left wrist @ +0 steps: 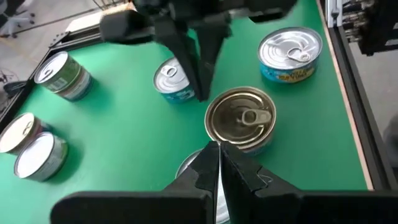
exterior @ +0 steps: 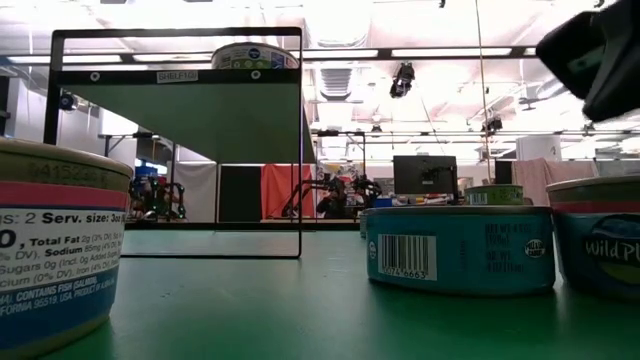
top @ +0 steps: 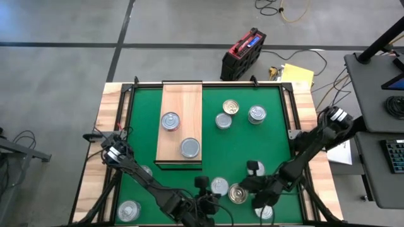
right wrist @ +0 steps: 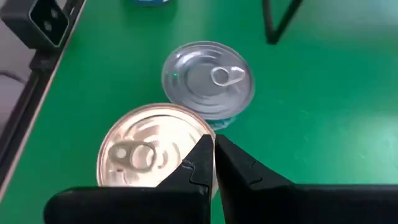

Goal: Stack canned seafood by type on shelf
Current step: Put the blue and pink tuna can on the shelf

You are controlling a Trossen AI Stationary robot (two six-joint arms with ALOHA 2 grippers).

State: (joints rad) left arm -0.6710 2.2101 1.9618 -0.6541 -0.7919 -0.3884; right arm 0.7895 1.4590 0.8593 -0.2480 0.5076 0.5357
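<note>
**High view: two tins on the shelf, the rest loose on the table**

High view gives you the layout. Left to right: a silver-lidded tin (top: 129,210) sits at the near left corner of the green table (top: 240,145), with another partly hidden under the left arm. The shelf (top: 181,101), a pale wooden board with clear grain, lies left of centre and carries two silver-lidded tins (top: 170,121), one toward the middle and one nearer the front edge, apart from each other. Right of the shelf you see three tins grouped near the far side: a silver one, a gold-lidded one (top: 230,108) just behind it, and another silver one farther right. At the near edge, a silver tin (top: 219,186) stands just beside a gold-lidded tin (top: 238,193).

Your left hand (top: 202,183) and right hand (top: 254,168) both hover near that front pair, fingers pressed together and holding nothing.

Left wrist view shows you what the overhead cannot: the gold lid's pull tab (left wrist: 249,117) and concentric rings, with the right hand's tips just beyond it. Right wrist view shows the gold and silver tins touching. Low view shows printed side labels and a barcode on a teal tin (exterior: 458,248).
</note>
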